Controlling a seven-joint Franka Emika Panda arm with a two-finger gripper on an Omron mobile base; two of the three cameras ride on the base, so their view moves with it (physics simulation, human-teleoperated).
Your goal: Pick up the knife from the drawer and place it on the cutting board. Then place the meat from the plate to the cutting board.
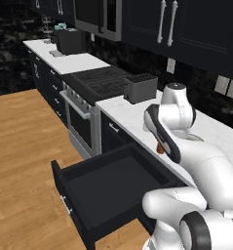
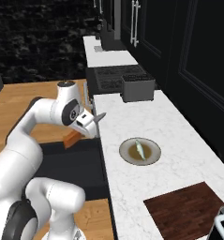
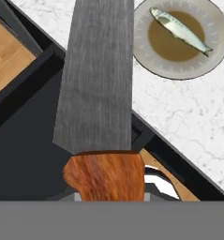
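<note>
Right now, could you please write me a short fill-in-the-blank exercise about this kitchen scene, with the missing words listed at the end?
1. The gripper is shut on the ____, which has an orange handle.
2. The drawer below the counter stands ____.
3. The meat lies on the ____.
4. The cutting board on the counter has ____ lying on it.

Missing words: knife; open; plate; nothing
</note>
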